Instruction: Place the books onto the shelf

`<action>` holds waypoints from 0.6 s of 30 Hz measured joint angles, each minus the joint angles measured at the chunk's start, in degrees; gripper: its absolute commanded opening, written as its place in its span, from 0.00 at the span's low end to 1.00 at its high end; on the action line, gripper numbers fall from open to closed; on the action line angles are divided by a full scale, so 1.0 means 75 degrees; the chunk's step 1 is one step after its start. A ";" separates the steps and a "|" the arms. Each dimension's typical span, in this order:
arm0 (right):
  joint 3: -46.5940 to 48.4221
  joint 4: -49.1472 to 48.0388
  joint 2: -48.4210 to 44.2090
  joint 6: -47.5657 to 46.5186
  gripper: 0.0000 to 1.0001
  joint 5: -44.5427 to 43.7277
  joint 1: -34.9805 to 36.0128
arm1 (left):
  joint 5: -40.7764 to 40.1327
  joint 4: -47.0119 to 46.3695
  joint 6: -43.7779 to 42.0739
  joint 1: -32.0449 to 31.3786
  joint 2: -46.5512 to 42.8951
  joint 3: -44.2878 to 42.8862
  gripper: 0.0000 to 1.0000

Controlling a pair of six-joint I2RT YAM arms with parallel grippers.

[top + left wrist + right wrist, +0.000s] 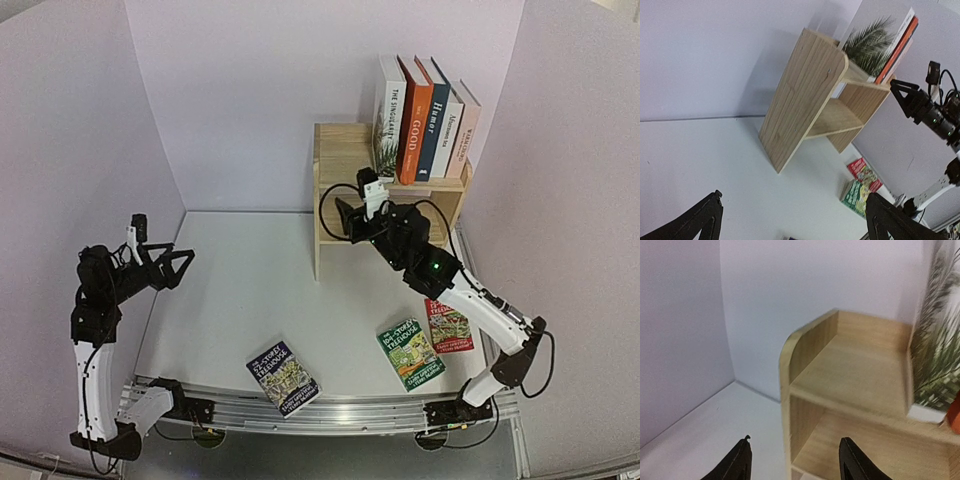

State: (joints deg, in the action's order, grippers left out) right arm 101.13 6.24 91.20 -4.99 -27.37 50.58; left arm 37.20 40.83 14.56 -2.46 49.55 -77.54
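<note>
Tabletop (pixel 240 300) stretches between spread left fingers (pixel 183 259) and the shelf (pixel 345 155) side panel.

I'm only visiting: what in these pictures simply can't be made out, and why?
Red book, top view: the right arm lies across part of its cover.
Palm-leaf book, right wrist view: blurred, and cut off by the right edge.
Shelf, top view: the right gripper covers much of the lower tier.
Green book, left wrist view: too small to read its cover.
</note>
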 measured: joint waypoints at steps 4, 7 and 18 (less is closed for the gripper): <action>-0.0617 0.1223 -0.0021 0.1424 0.84 0.1382 0.0124 | 0.0040 0.0882 -0.1170 0.0000 -0.0055 0.0837 1.00; -0.1188 0.1866 0.0037 0.2511 0.90 0.2316 0.0434 | 0.0028 0.1464 -0.2037 0.0000 -0.0060 0.1603 1.00; -0.2014 0.3012 0.2795 0.5474 0.90 0.5520 0.1370 | -0.0039 0.2440 -0.4027 -0.0014 -0.0295 0.2932 1.00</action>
State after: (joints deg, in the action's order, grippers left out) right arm 86.02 28.83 112.17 36.06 14.03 60.85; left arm 36.91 59.13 -15.64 -2.56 47.34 -55.55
